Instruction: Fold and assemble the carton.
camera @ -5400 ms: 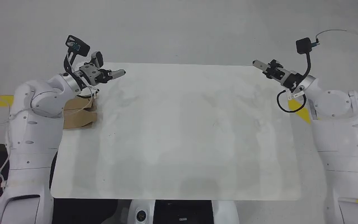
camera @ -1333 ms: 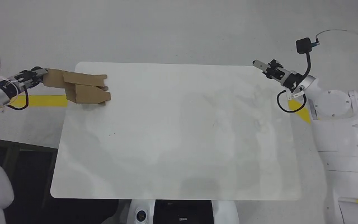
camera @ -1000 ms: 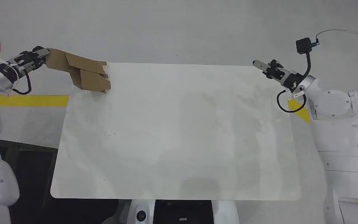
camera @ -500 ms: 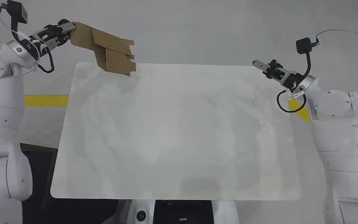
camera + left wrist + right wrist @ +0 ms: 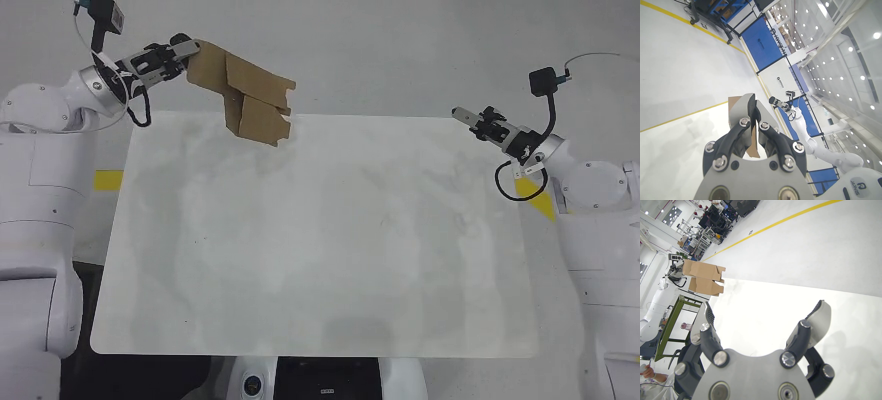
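Observation:
A flat brown carton (image 5: 245, 90) hangs in the air over the table's far left corner, its flaps drooping toward the tabletop. My left gripper (image 5: 186, 48) is shut on the carton's far end; in the left wrist view the cardboard edge (image 5: 753, 141) is pinched between the two fingers of the left gripper (image 5: 752, 102). From the right wrist view the carton (image 5: 703, 276) appears far off across the table. My right gripper (image 5: 458, 113) stays at the far right corner, and the right gripper (image 5: 762, 308) stands open with nothing between its fingers.
The white table (image 5: 320, 260) spreads between both arms. A green metal frame (image 5: 676, 321) stands beside the table's left side. Yellow floor lines (image 5: 108, 180) run past the left edge.
The left arm swung out to the left of the table, took the carton, and has carried it up and rightward to the far left corner. The right arm has not moved.

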